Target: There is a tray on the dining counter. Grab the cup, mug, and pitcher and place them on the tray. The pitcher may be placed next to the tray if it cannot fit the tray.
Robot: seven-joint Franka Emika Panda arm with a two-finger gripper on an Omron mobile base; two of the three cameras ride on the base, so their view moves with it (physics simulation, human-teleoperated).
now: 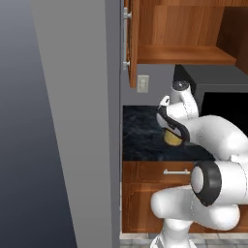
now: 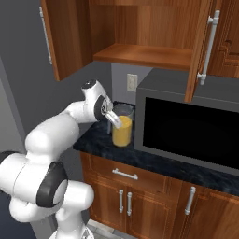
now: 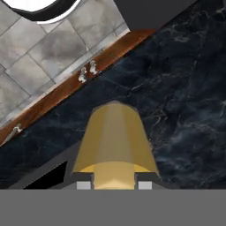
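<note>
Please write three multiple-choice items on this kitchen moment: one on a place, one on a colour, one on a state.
1. Where is the pitcher?
A. on the floor
B. on the dark counter beside the microwave
C. inside the upper cabinet

2. What colour is its liquid?
A. orange
B. green
C. blue

3. How is the gripper?
A. wide open above the microwave
B. closed on a door handle
C. closed on the pitcher

Key: 1 B, it stands left of the microwave; 2 A, orange fills its lower part; 3 C, the hand view shows fingertips on both sides of the glass.
</note>
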